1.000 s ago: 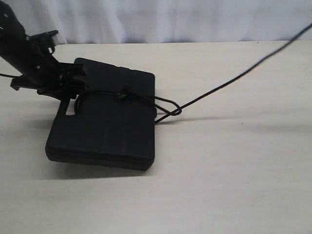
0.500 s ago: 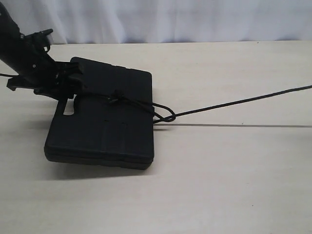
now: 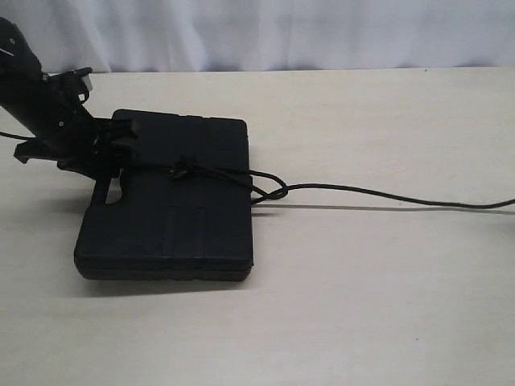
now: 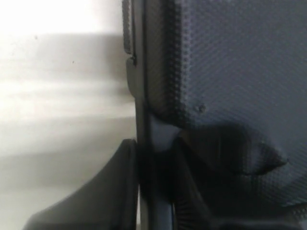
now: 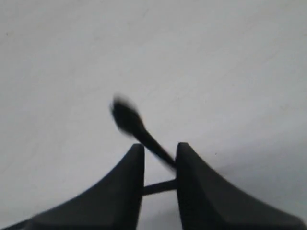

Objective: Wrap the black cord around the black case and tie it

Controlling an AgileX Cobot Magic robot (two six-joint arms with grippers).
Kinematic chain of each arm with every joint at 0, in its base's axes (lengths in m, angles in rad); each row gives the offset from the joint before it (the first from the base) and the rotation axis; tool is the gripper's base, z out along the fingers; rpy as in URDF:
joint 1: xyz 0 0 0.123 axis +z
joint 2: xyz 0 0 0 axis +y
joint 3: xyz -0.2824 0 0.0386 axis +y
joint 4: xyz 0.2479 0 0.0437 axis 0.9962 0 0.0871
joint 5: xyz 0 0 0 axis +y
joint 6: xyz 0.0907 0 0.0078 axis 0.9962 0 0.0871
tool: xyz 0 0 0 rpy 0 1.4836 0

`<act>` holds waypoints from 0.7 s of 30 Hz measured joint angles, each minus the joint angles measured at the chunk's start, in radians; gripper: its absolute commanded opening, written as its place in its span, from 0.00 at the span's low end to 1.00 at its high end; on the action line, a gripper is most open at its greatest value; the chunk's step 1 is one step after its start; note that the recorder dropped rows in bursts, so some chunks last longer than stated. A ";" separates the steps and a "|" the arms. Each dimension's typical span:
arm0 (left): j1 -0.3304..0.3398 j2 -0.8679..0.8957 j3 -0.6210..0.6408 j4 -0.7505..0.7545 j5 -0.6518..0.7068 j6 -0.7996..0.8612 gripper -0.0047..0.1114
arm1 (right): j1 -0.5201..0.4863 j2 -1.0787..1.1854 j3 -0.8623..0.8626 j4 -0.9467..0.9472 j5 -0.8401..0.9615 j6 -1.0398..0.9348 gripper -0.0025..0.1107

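Note:
The black case lies flat on the table at the left of the exterior view. My left gripper is shut on its handle-side edge; in the left wrist view the jaws clamp that rim of the case. The black cord crosses the case top with a knot, loops off the case's right edge and lies slack towards the right. My right gripper is outside the exterior view. Its fingers stand apart with the cord running loosely between them, its blurred end poking out.
The tan table stretches to the right and front of the case. A white curtain hangs behind the far edge. The left arm leans in from the upper left.
The cord, taut and rising to the upper right before, has dropped slack onto the table. The loop by the case's right edge has tightened, and the case has settled flatter in the left gripper.

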 measured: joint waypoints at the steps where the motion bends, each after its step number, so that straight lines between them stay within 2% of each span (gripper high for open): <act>1: 0.000 0.000 0.000 0.000 0.000 0.000 0.04 | 0.000 0.002 -0.016 -0.089 0.032 0.073 0.45; 3: 0.000 0.000 0.000 0.000 0.000 0.000 0.04 | 0.000 -0.001 -0.063 -0.249 0.094 0.191 0.52; 6: 0.000 0.000 0.000 0.000 0.000 0.000 0.04 | 0.000 -0.018 -0.172 -0.451 0.220 0.380 0.51; 8: 0.000 0.000 0.000 0.000 0.000 0.000 0.04 | -0.001 -0.035 -0.240 -0.460 0.288 0.432 0.49; 12: 0.000 0.000 0.000 0.000 -0.004 0.000 0.04 | 0.054 -0.065 -0.327 -0.301 0.405 0.430 0.39; 14: 0.000 0.000 0.000 0.000 -0.008 0.000 0.04 | 0.142 -0.068 -0.333 -0.261 0.447 0.415 0.39; 16: 0.000 0.000 0.000 0.000 -0.012 0.002 0.04 | 0.280 -0.059 -0.333 -0.273 0.468 0.396 0.40; 21: 0.000 0.000 0.000 0.000 -0.019 0.022 0.04 | 0.619 -0.025 -0.333 -0.440 0.469 0.237 0.40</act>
